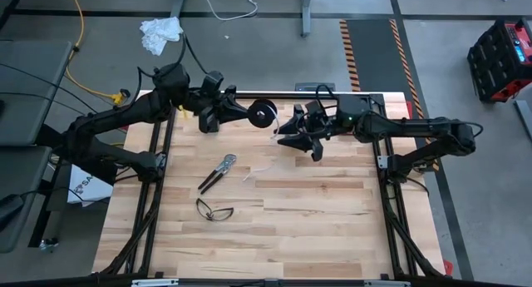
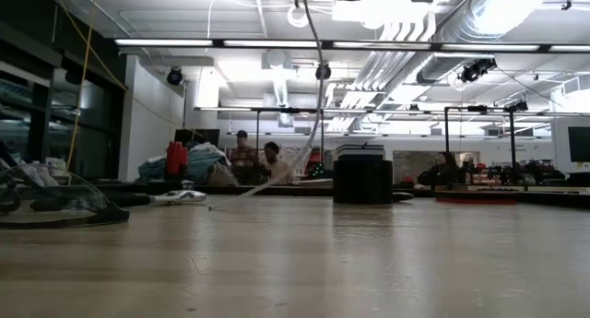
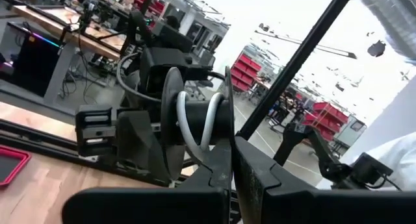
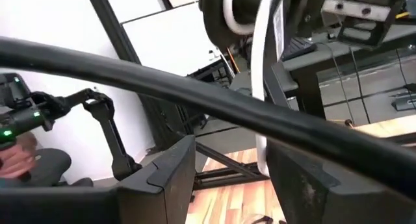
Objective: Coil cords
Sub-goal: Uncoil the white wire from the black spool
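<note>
Left gripper (image 1: 246, 114) clamped shut on black spool (image 1: 263, 113), held above table's (image 1: 332, 237) far edge, near centre. White cord (image 3: 195, 123) wound on spool hub, 1 loose end hanging down between right gripper's (image 1: 283, 129) parted fingers (image 4: 170, 172). Right gripper just right of spool. Pliers (image 1: 216, 172) lie mid-table, left.

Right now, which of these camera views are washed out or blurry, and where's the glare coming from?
Low view: ceiling lights glare overhead and the near table is soft. Left wrist view: background blown out white behind the spool, which stays fairly sharp. Right wrist view: wall at upper left washed out white, with the white cord and a dark cable fairly sharp close to the lens. High view: evenly lit, no glare.
</note>
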Controlling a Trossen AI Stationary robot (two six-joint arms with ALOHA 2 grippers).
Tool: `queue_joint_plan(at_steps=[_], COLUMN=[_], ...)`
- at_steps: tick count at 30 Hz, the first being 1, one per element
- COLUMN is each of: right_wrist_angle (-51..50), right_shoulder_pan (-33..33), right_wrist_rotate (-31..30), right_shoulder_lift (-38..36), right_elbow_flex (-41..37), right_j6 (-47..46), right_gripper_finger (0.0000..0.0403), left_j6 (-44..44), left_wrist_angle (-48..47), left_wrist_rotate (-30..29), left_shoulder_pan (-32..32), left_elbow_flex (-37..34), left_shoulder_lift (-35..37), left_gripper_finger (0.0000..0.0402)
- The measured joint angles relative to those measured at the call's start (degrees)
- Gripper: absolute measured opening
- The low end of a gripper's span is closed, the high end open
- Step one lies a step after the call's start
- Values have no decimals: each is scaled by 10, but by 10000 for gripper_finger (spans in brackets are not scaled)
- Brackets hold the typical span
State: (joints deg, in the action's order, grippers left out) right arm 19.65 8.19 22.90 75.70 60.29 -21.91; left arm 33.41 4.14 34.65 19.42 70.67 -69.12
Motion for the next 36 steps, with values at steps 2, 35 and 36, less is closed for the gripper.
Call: queue_joint_plan(at_steps=[2,35,36], right_wrist_angle=[6,122,123], right_shoulder_pan=[0,27,24], right_wrist_rotate=[12,63,67], right_shoulder_lift=[1,39,39], right_elbow_flex=[0,57,57], right_j6=[-7,-121,-121], right_gripper_finger=[179,140,140], left_j6=[0,140,134], left_wrist_angle=[-1,233,232], left_wrist_rotate=[0,-9,-8], left_shoulder_pan=[0,-77,-68], left_elbow_flex=[0,1,1], left_shoulder_lift=[0,-32,-31], left_gripper_finger=[0,0,0])
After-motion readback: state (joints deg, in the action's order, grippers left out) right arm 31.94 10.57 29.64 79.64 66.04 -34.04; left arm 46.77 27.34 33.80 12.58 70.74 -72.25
